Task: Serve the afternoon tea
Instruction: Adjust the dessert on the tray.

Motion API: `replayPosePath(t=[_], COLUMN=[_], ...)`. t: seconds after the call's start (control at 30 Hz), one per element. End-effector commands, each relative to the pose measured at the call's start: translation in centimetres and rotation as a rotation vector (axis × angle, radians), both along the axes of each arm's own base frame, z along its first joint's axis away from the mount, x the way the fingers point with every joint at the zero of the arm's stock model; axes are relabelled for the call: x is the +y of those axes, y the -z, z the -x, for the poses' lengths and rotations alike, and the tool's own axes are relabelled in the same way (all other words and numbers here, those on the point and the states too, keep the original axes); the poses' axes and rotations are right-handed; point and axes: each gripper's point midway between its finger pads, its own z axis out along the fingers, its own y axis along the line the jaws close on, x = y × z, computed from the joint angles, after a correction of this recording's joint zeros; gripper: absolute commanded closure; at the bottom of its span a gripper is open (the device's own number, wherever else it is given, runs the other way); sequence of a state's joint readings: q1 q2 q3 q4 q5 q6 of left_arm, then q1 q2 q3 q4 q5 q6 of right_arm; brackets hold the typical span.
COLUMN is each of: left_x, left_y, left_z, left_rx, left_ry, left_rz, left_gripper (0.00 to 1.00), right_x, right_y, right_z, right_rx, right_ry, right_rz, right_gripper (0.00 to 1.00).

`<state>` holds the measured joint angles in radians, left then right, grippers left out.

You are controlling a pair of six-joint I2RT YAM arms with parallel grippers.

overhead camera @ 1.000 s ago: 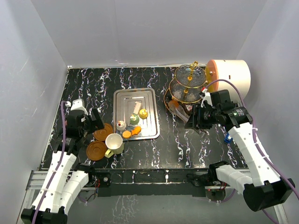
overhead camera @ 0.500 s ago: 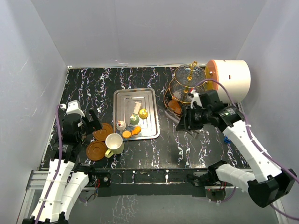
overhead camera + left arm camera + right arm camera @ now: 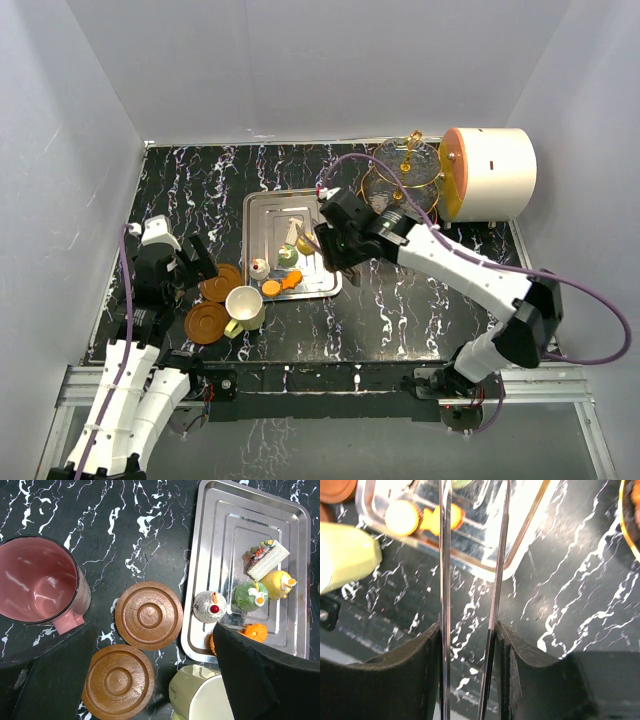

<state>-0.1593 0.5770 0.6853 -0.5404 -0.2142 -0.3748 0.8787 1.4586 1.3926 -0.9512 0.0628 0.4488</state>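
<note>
Small cakes lie on the steel tray (image 3: 322, 215): a white slice (image 3: 267, 559), a yellow one (image 3: 277, 584), a green one (image 3: 247, 596), a white round one (image 3: 210, 606) and orange ones (image 3: 256, 631). My right gripper (image 3: 335, 238) hangs over the tray's right edge, shut on metal tongs (image 3: 445, 580) that point toward the yellow cake. My left gripper (image 3: 155, 630) is open above two brown saucers (image 3: 149, 615) (image 3: 118, 681). The maroon cup (image 3: 35, 580) is to their left and the cream cup (image 3: 200, 697) to their right. The glass stand (image 3: 405, 170) is at the back right.
A big white cylinder with an orange end (image 3: 490, 172) lies beside the stand at the back right. The cream cup (image 3: 245, 305) stands upright just off the tray's near-left corner. White walls enclose the black marbled table (image 3: 420, 310).
My right arm has swung left from the glass stand to the tray's right edge, carrying the tongs. The left gripper shifted slightly and stays open above the saucers.
</note>
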Motion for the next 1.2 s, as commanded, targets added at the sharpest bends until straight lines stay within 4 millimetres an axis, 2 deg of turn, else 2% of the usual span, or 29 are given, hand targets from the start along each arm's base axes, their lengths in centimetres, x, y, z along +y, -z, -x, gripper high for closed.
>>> replayPosePath(t=[0.0,0.27,0.47,0.93,1.17], left_x=[0.4,0.3,0.1,-0.2,0.0], left_y=[-0.7,-0.1,0.3,0.5,0.3], left_z=[0.0,-0.2,-0.4,-0.5,-0.5], left_rx=[-0.009,0.019,0.037,0.044,0.04], left_ry=[-0.02,-0.018,-0.006,0.011,-0.003], left_rz=[-0.012,-0.015,-0.013,-0.009,-0.014], left_gripper=[0.01,0.01,0.01,0.01,0.01], right_x=[1.6,3.8,4.0,3.3,1.7], right_y=[-2.7,-0.1,1.2,2.5,3.0], right_z=[-5.2,-9.9,-11.8,-10.4,-10.2], right_rx=[-0.186,-0.09,-0.039,0.031,0.026], right_ry=[-0.005,-0.091,-0.124,-0.189,-0.199], right_rz=[0.031,0.023,0.029,0.036,0.114], right_gripper=[0.61,0.62,0.63,0.63,0.64])
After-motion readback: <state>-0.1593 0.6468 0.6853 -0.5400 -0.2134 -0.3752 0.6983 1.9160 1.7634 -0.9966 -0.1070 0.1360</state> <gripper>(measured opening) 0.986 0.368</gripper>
